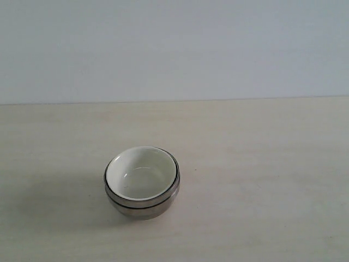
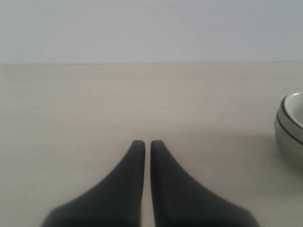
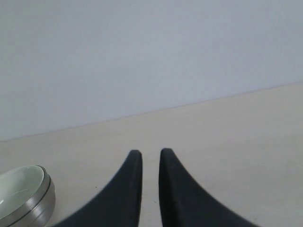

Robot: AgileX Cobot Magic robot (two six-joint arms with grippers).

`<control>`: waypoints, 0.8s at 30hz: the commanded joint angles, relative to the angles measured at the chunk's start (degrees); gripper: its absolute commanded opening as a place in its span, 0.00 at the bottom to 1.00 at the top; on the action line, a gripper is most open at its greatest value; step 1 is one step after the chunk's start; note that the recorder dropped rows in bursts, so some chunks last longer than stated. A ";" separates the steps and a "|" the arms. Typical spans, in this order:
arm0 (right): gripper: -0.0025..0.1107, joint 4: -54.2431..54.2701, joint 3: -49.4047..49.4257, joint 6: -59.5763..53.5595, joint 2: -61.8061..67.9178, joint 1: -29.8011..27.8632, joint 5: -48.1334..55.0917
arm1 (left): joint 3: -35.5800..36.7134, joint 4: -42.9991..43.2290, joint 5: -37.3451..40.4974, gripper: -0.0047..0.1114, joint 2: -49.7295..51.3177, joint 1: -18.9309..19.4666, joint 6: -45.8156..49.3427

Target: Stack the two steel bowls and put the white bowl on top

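A pale wooden table (image 1: 262, 164) fills the scene, with a plain light wall (image 1: 174, 49) behind it. On the table stands a single stack. The two steel bowls (image 1: 143, 206) sit nested one inside the other, upright, their rims showing as close bands split by a thin dark line. The white bowl (image 1: 140, 174) sits in the upper steel bowl, its rim just above the metal. The inside of the white bowl is glossy and holds nothing.

In the left wrist view the left gripper (image 2: 147, 144) is held well above bare table. Its dark fingers (image 2: 130, 184) are drawn together to a thin slit with nothing between them. The stack (image 2: 289, 128) stands off to one side of this gripper, well apart from its fingertips and cut off by the picture's edge.

In the right wrist view the right gripper (image 3: 150, 153) has its fingers (image 3: 180, 194) close together with only a narrow gap, and it too grips nothing. The stack (image 3: 26, 196) lies off to one side of it, farther ahead than the fingertips and clear of them. The steel wall and the white bowl's pale inside both show there.
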 commanded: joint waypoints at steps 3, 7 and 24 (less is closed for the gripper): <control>0.11 0.08 -0.02 -0.50 -0.96 -0.22 1.33 | 0.22 0.15 -0.05 0.07 -0.18 0.16 -0.38; 0.11 0.08 -0.02 -1.15 -0.96 -0.22 2.18 | 0.22 0.15 -0.05 0.07 -0.18 0.16 -0.38; 0.11 0.08 -0.02 -0.52 -0.96 -0.22 4.01 | 0.22 0.15 -0.05 0.07 -0.18 0.16 -0.38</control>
